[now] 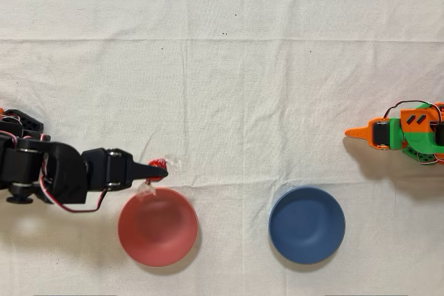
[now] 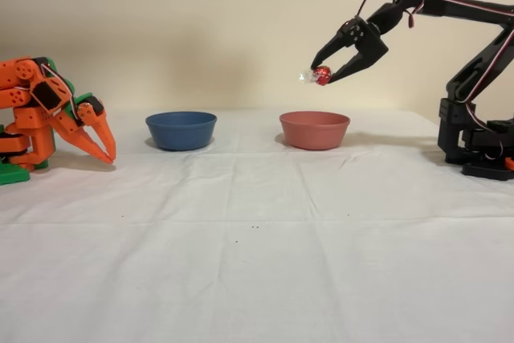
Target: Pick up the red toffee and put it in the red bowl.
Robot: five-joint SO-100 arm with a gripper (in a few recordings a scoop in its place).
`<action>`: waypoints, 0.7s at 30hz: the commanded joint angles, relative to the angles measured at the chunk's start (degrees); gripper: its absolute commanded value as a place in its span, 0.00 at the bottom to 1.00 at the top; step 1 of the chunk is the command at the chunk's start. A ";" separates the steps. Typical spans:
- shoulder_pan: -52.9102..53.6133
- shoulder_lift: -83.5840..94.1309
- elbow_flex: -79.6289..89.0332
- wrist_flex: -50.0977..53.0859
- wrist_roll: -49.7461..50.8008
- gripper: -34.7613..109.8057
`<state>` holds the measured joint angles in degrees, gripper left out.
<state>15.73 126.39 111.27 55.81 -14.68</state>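
Two fingertips are all you've got on the red toffee [image 2: 322,76], so your gripper [image 2: 324,75] is nearly closed around it. It hangs well above the red bowl [image 2: 314,129], and from overhead it sits just off the rim [image 1: 146,195], probably so it clears the edge. Nudge inward before letting go.

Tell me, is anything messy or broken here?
No, nothing stands out. The red bowl and the blue bowl both sit upright on the white cloth, with nothing spilled. The black arm's tool holds the red toffee up in the air, near the red bowl.
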 commanded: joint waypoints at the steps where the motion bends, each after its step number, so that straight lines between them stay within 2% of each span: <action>1: 3.69 2.99 -3.34 0.79 -1.32 0.31; 14: 11.34 0.97 0.44 -4.22 0.09 0.31; 21: 13.80 -0.79 6.15 -10.46 -0.62 0.31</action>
<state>27.95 125.24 116.19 48.60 -14.68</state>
